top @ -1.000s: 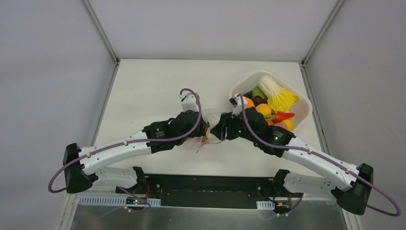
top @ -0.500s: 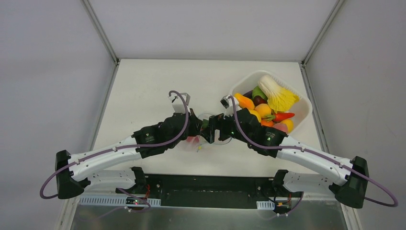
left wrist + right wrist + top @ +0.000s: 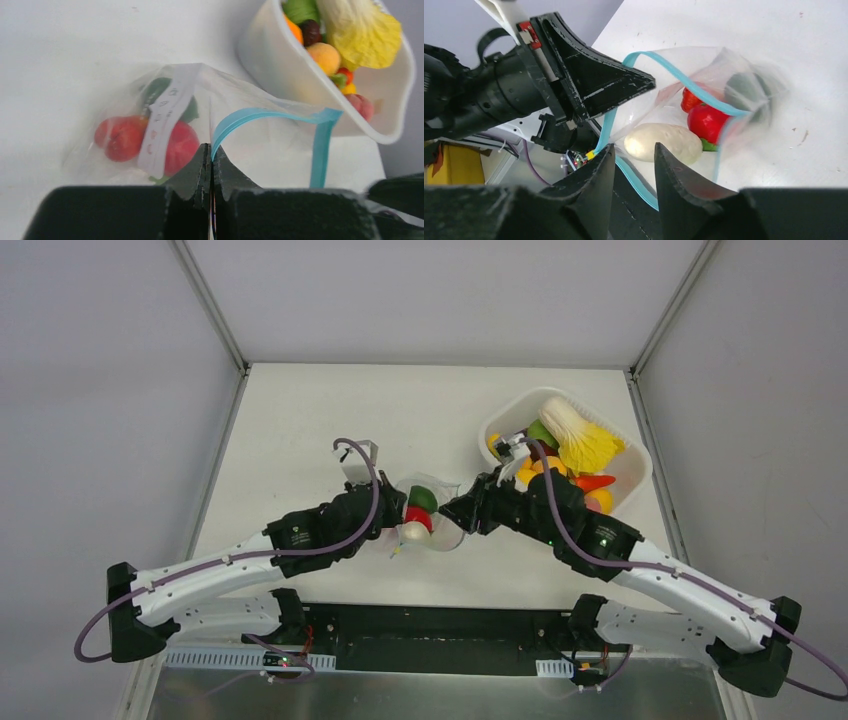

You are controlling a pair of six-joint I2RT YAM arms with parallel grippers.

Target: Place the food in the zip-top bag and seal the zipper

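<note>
left gripper (image 3: 210,155): jaws together, clamped on the near end of the zipper (image 3: 265,114), at the lower centre of the left wrist view. right gripper (image 3: 635,150): jaws apart, holding nothing. in the right wrist view one run of the teal strip passes the gap between its fingers at lower centre; contact cannot be confirmed. just beyond both grippers the zip-top bag (image 3: 235,95) is held up by the left one, in the middle of the top view, between the two wrists. the bag mouth is open: the zipper bows into a loop with its two tracks well apart, and the opening faces the right wrist camera. the zipper's long axis runs from the left jaws across toward the right of the left wrist frame, then turns down at the far corner. inside the bag is the food (image 3: 706,122): red pieces, a cream piece (image 3: 664,142) nearest the mouth, and a dark green piece (image 3: 744,90) deepest. a white label strip (image 3: 162,120) crosses the bag wall. farther off, at the upper right of the top view, the white tub (image 3: 270,65) holds more food. judgement: the left arm anchors one end of the zipper, and the right arm is nearer both the tub and the free end. sealing calls for the two tracks to be brought together first. a pinch then runs along the axis, away from the left jaws.
</note>
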